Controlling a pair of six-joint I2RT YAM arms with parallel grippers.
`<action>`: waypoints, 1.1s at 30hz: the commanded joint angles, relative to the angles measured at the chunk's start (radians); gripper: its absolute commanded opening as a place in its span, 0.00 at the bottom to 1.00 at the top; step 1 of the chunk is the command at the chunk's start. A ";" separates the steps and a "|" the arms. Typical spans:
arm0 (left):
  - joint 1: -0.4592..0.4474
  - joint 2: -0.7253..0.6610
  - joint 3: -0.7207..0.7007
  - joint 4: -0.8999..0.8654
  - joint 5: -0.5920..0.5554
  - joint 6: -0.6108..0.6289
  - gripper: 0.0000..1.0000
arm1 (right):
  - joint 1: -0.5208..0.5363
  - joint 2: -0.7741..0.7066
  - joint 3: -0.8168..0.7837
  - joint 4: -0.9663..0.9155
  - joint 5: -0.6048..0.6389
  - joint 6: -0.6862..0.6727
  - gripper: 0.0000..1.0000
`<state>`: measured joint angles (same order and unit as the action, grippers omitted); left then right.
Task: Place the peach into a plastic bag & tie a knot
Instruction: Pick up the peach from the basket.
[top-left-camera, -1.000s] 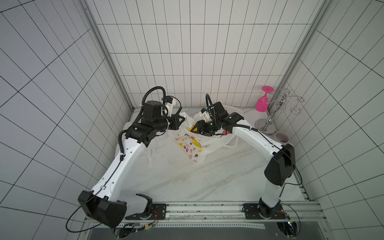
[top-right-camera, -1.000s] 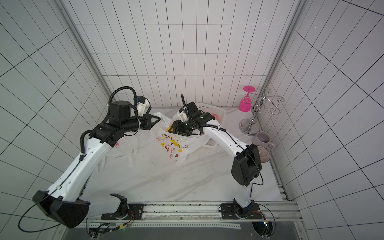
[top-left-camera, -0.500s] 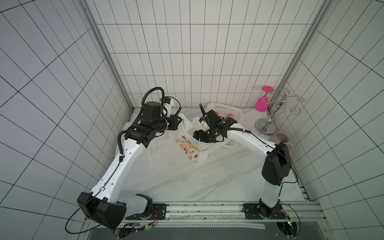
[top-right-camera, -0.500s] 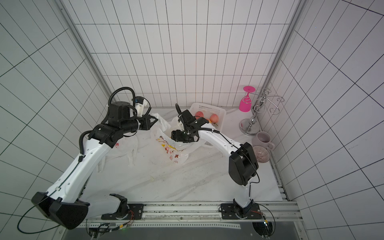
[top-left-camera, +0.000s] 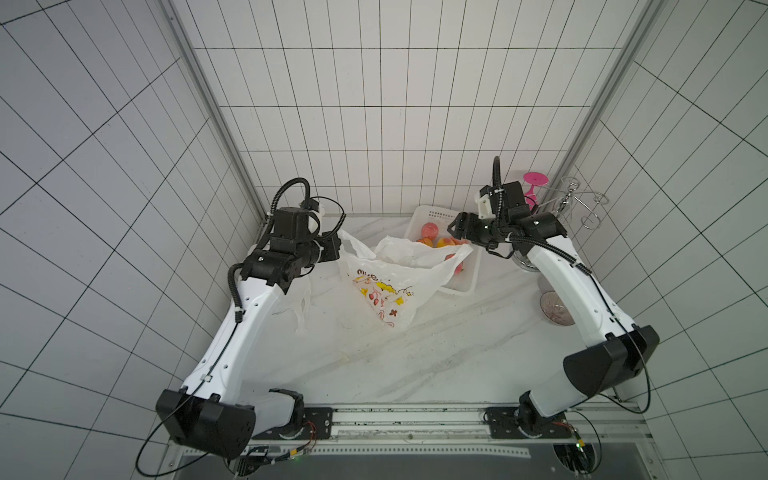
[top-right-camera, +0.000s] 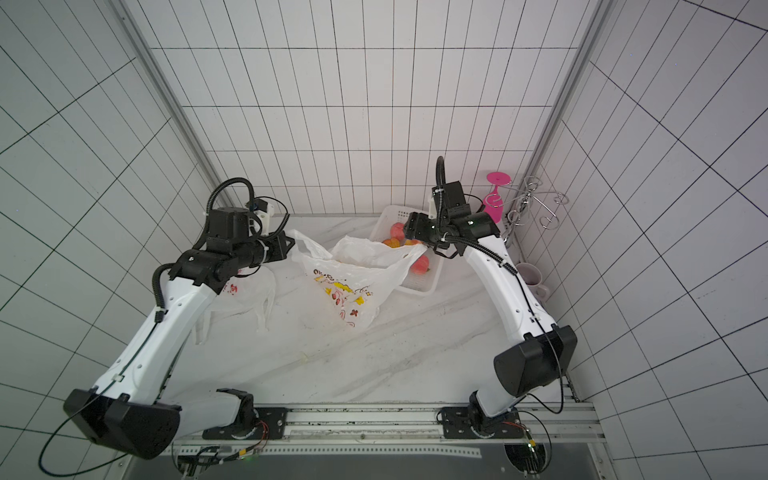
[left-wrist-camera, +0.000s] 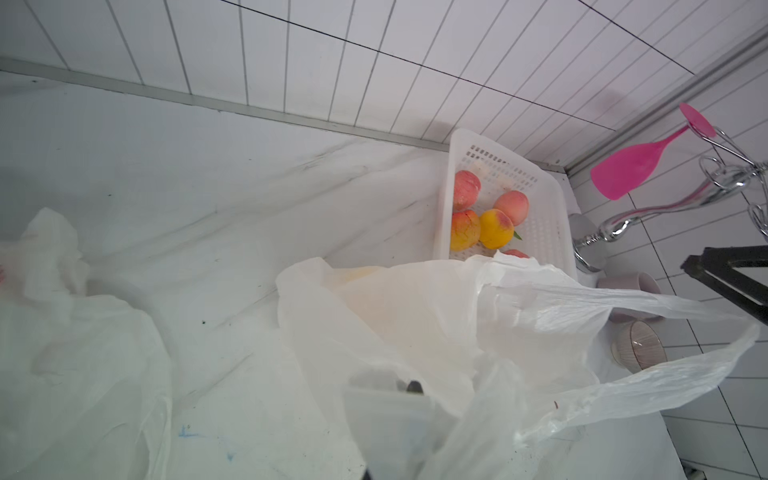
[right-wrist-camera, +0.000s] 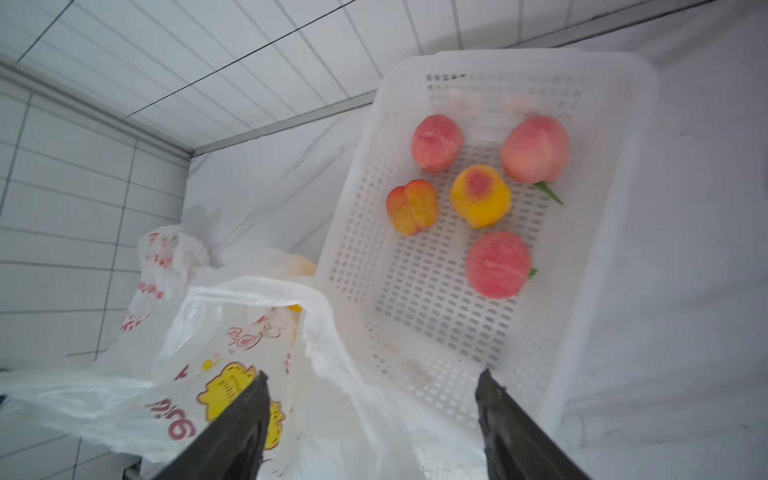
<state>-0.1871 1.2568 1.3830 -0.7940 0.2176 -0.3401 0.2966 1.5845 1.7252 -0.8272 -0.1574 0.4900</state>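
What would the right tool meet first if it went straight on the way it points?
Likely the floor of the white basket, short of the nearest peach. The open right tool points into it; the plastic bag lies near that line, depth unclear.

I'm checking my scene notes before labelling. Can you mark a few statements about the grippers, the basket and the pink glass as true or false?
1. The right gripper has its jaws open and holds nothing. True.
2. Five peaches lie in the white basket. True.
3. The pink wine glass stands upright inside the basket. False: it hangs upside down from the wire rack.
4. The left gripper is open, clear of any bag. False: it is shut on the edge of the printed plastic bag.
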 joint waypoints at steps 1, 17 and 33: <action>0.010 -0.036 0.001 -0.021 -0.083 -0.012 0.00 | -0.044 0.028 -0.106 0.000 0.075 0.002 0.77; 0.004 -0.038 -0.018 0.038 0.057 -0.026 0.00 | 0.027 0.491 0.137 -0.101 0.271 -0.088 0.88; -0.044 -0.049 0.005 0.043 0.047 -0.013 0.00 | 0.031 0.598 0.219 -0.054 0.221 -0.069 0.58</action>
<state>-0.2276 1.2312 1.3762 -0.7742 0.2661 -0.3622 0.3225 2.2356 1.8771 -0.8848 0.0975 0.4110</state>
